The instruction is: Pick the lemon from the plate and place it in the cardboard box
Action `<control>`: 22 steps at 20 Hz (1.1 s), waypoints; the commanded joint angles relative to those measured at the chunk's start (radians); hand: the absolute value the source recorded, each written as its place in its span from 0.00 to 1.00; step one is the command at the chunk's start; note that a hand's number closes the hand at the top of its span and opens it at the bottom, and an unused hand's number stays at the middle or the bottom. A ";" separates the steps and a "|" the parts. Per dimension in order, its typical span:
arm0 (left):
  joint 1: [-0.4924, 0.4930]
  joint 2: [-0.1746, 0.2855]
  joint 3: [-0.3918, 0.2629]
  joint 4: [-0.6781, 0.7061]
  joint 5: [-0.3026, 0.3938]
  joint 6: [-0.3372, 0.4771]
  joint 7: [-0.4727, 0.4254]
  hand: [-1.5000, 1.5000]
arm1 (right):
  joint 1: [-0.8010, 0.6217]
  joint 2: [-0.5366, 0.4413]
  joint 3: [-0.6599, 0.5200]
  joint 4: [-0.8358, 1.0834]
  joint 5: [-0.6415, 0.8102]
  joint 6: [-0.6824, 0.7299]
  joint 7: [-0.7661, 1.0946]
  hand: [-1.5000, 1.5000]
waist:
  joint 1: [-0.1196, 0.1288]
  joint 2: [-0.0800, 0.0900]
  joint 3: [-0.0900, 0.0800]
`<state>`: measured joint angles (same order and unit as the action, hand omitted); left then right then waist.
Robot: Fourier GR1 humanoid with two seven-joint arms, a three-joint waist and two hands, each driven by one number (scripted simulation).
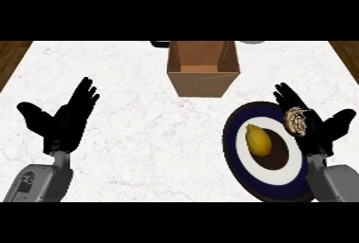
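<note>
A yellow lemon [259, 139] lies in the middle of a round plate [242, 163] with a dark blue rim, a white ring and a dark centre, at the lower right of the counter. The open cardboard box [203, 66] stands at the back centre, its opening facing up. My right hand [312, 124] is open, fingers straight, over the plate's right edge, just right of the lemon and apart from it. Far from both objects, at the left of the counter, my left hand [61, 119] stays open with its fingers up.
A small brownish, striped object [297, 120] shows at the plate's upper right edge, over my right hand. The counter [140, 142] is white marble with wooden strips at both far corners. Dark items peek in behind the box at the back edge.
</note>
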<state>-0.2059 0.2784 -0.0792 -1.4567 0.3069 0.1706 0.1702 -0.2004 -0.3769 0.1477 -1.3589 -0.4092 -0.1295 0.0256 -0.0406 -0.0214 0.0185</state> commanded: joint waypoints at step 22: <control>0.009 0.047 -0.208 -0.068 -0.217 -0.111 -0.109 0.50 | 0.324 -0.436 0.309 -0.536 1.148 -0.308 0.502 0.00 | 0.003 0.007 -0.027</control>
<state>-0.2159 0.3136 -0.2882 -1.5126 0.0940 0.0698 0.0711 0.0875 -0.7449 0.4351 -1.7166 0.6218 -0.5351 0.3172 -0.0436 -0.0160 -0.0091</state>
